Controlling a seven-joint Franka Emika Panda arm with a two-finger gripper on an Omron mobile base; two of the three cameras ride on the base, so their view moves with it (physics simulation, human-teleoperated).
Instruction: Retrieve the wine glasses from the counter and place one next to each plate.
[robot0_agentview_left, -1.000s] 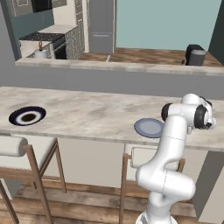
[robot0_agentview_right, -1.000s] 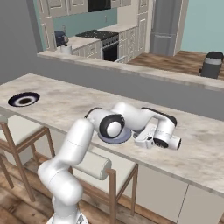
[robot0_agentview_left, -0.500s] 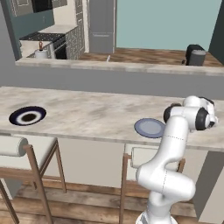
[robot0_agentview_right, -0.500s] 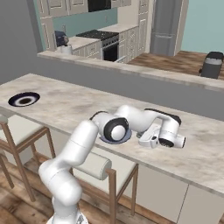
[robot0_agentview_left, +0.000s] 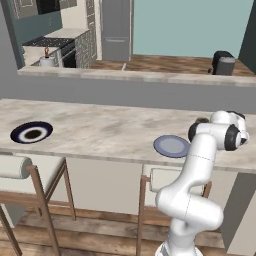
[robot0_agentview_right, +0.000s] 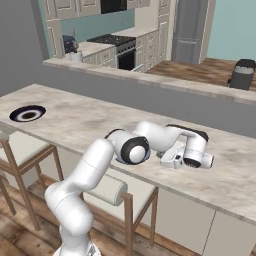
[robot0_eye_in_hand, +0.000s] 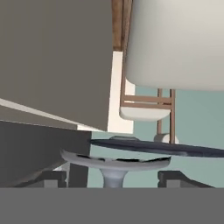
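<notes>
Looks like the placing step: claw (robot0_eye_in_hand: 113, 178) open around a wine glass's stem, low over the bench (robot0_agentview_right: 75, 125) beside the near plate (robot0_agentview_left: 171, 146). Next the claw needs to back away from the glass.

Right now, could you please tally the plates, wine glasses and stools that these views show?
Plates: 2, a dark-rimmed plate and a grey-blue plate
Wine glasses: 1, the wine glass in the hand view
Stools: 2, the first stool and the second stool
Total: 5
</notes>
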